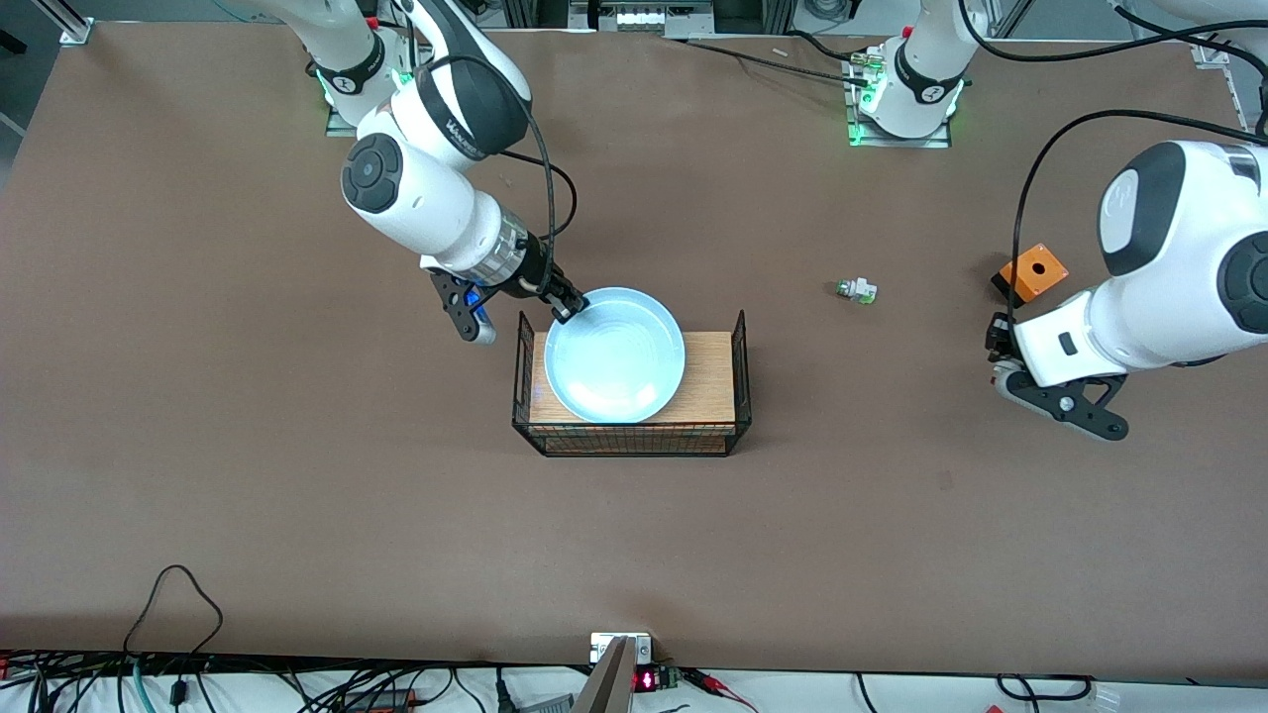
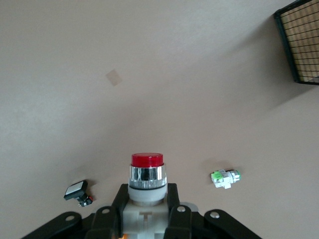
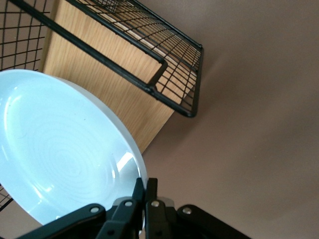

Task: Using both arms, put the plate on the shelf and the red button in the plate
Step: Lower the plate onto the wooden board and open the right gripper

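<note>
Front view: the right gripper [image 1: 570, 307], just left of centre frame, pinches the rim of the plate [image 1: 614, 355], which sits over the wooden floor of a wire rack [image 1: 738, 347] at mid-frame. The plate is round, shallow, glazed pale blue with faint concentric rings; it looks stiff, smooth and probably breakable, so the raised rim seems the only sensible hold, and a slick glaze could let it pivot between narrow fingers. In the right wrist view the jaws are nearly closed, with only the thin rim between them.

At the right edge of the front view the left gripper [image 1: 1030, 381] hangs over bare table. In the left wrist view, at bottom centre, it clamps the red button [image 2: 146, 179] by its whitish body, cap upward. The button looks light and rigid: a chrome collar under a glossy red cap. A green button [image 1: 856, 289] and an orange block [image 1: 1032, 271] lie on the matte brown table [image 1: 297, 495].
</note>
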